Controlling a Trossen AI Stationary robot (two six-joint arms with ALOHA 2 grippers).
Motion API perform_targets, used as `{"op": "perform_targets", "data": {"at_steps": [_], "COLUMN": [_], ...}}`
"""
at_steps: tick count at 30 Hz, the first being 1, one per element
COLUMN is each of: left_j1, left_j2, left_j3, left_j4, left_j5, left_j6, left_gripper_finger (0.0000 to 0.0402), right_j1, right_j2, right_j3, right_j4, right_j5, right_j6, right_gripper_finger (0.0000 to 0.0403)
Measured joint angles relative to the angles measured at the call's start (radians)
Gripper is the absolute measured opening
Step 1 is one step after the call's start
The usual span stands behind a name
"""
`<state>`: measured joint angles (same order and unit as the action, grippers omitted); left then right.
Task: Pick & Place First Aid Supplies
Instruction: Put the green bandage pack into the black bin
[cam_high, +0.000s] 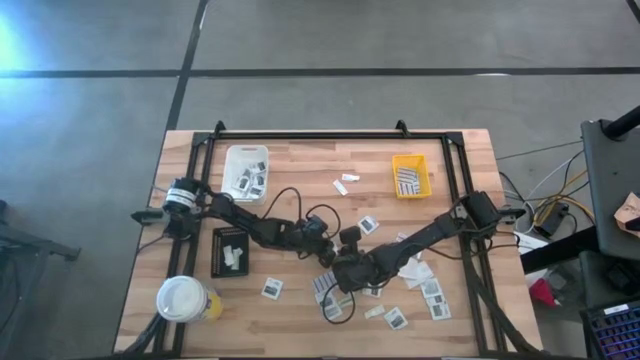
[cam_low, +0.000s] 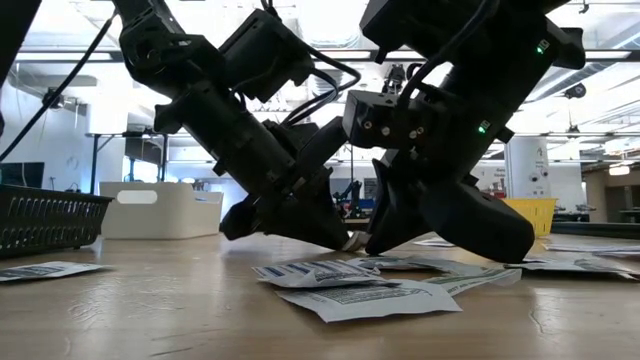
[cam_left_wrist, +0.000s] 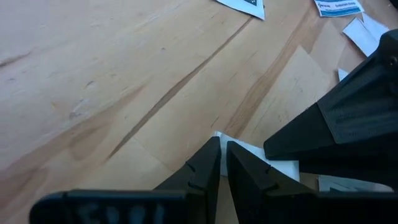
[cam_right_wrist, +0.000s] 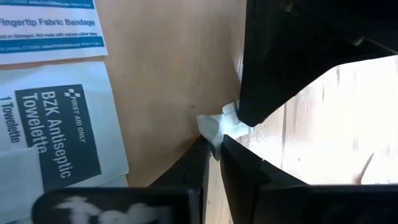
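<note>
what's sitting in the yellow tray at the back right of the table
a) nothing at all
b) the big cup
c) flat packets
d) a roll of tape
c, the yellow tray holds a few grey-printed flat packets in the high view.

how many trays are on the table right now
3. A white plastic tray sits at the table's far left, a small yellow tray at the far right, and a black mesh tray on the left, near the white-lidded yellow cup. None looks hidden.

Matt paper packets (cam_right_wrist: 53, 124) lie on a smooth, grained wooden table (cam_left_wrist: 112, 74).
</note>
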<state>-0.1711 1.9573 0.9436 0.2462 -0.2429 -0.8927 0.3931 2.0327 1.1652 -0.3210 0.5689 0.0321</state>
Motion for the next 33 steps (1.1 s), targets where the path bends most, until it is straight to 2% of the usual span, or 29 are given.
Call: {"op": "perform_targets", "data": {"at_steps": [11, 19, 25, 33], "left_j1": [0.006, 0.013, 0.013, 0.005], "left_j2": [-0.058, -0.064, -0.068, -0.068], "left_j3": [-0.004, -0.001, 0.002, 0.002], "left_j4": [-0.052, -0.110, -0.185, -0.188], "left_j5": [-0.047, -0.055, -0.091, -0.101], "left_j6": [0.102, 0.033, -0.082, -0.121], "left_gripper_finger": [0.0053, 0.0053, 0.0053, 0.0053], "right_j1": [0.000, 0.000, 0.000, -0.010], "right_j2": [-0.001, -0.002, -0.004, 0.007], "right_j3": [0.001, 0.001, 0.004, 0.003], "right_j4": [-0.004, -0.004, 0.009, 0.136], "right_j5": [-0.006, -0.004, -0.032, -0.047], "right_j6": [0.016, 0.012, -0.006, 0.018], "right_gripper_finger": [0.0031, 0.0035, 0.0065, 0.0119]}}
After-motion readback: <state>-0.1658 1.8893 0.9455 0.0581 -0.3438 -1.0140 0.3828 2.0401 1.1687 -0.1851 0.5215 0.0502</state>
